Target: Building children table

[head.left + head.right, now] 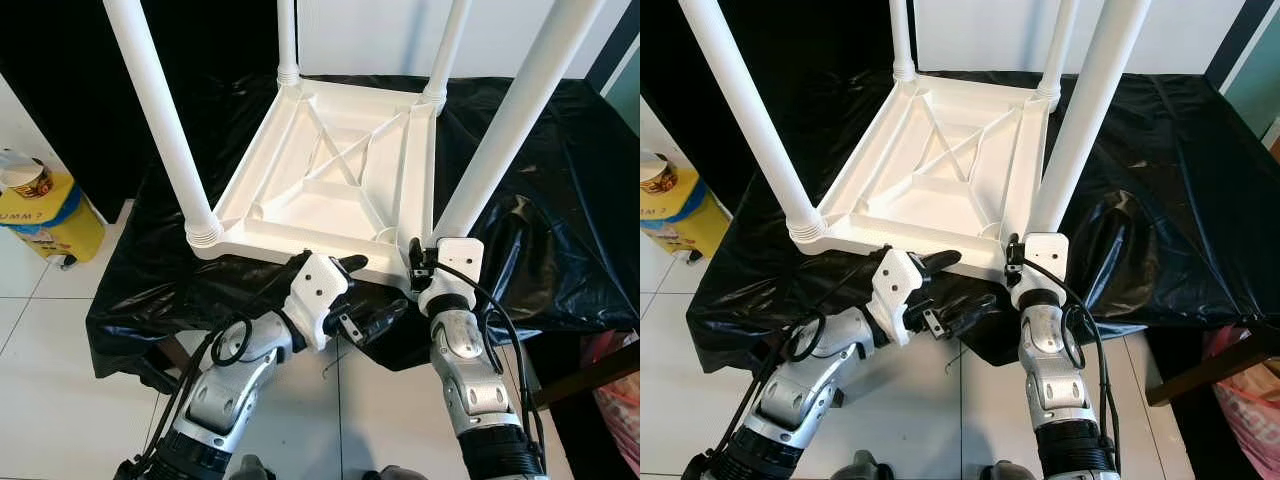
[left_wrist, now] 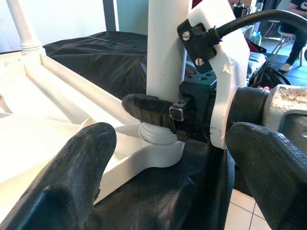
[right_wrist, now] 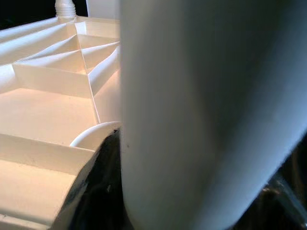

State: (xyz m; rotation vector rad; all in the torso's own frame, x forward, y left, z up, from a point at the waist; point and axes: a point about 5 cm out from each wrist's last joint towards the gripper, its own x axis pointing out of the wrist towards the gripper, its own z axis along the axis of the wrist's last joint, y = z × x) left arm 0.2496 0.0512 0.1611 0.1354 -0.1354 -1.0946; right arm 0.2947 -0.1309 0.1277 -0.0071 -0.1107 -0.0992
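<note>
Black sheet (image 1: 560,200), upturned table (image 1: 330,180), right pincer (image 2: 158,112) clasping leg (image 1: 500,140)

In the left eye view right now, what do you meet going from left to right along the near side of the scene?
Yellow container → near-left table leg → left hand → right hand, at the base of the near-right table leg → pink bag.

A low table draped in crinkled black plastic sheeting (image 1: 540,200) stands on a white tiled floor (image 1: 50,330). Directly on the sheeting lies a white plastic children's table (image 1: 330,185), upside down, its ribbed underside facing up and four white legs (image 1: 160,120) rising from the corners. A yellow container (image 1: 45,215) sits on the floor beside the draped table.
</note>
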